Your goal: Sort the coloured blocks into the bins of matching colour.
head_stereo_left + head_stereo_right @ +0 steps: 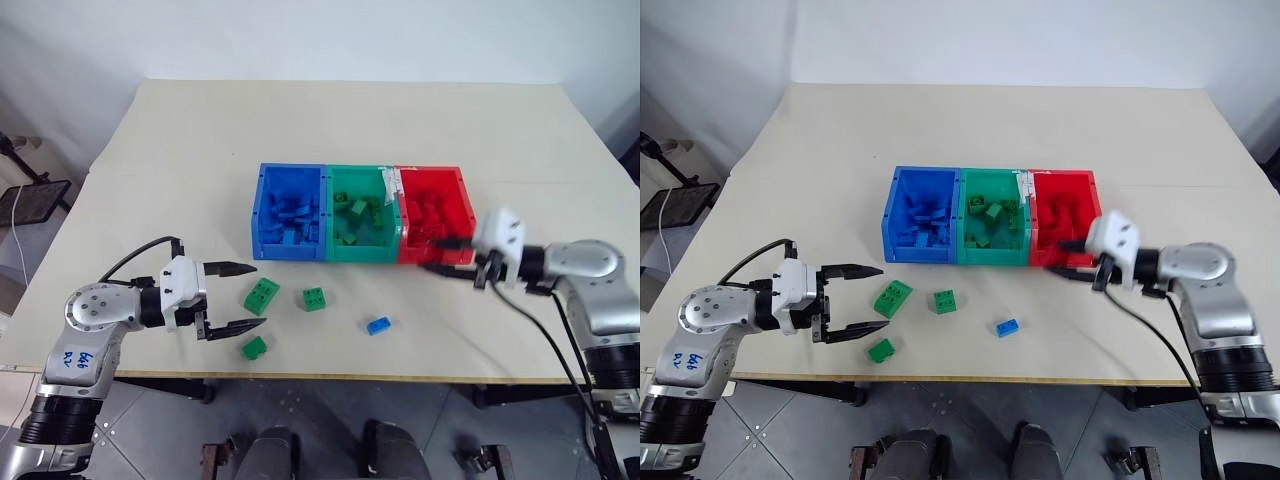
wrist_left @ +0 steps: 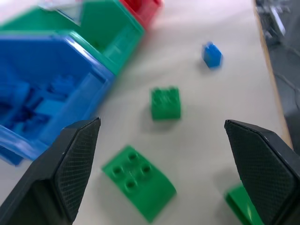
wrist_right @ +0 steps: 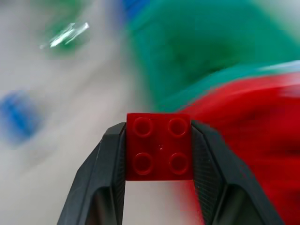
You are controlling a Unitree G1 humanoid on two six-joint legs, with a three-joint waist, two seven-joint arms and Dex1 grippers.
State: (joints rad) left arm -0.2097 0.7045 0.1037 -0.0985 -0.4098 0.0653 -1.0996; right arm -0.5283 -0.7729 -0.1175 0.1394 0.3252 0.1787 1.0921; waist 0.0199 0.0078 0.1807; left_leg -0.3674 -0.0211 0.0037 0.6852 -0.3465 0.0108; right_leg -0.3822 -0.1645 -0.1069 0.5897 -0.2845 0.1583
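Note:
Three joined bins stand in a row mid-table: a blue bin (image 1: 257, 215), a green bin (image 1: 361, 252) and a red bin (image 1: 463, 205), each with several blocks of its own colour inside. Loose in front of them lie an oblong green block (image 1: 261, 294), a square green block (image 1: 314, 299), a small green block (image 1: 254, 347) and a blue block (image 1: 378, 325). My left gripper (image 1: 256, 295) is open, level, its fingers either side of the oblong green block (image 2: 138, 182). My right gripper (image 3: 158, 140) is shut on a red block (image 3: 158, 146), just in front of the red bin's near wall.
The table's near edge (image 1: 330, 378) runs just below the loose blocks. The beige tabletop (image 1: 350, 120) stretches bare behind the bins. A black stand (image 1: 35, 200) sits off the table's left side.

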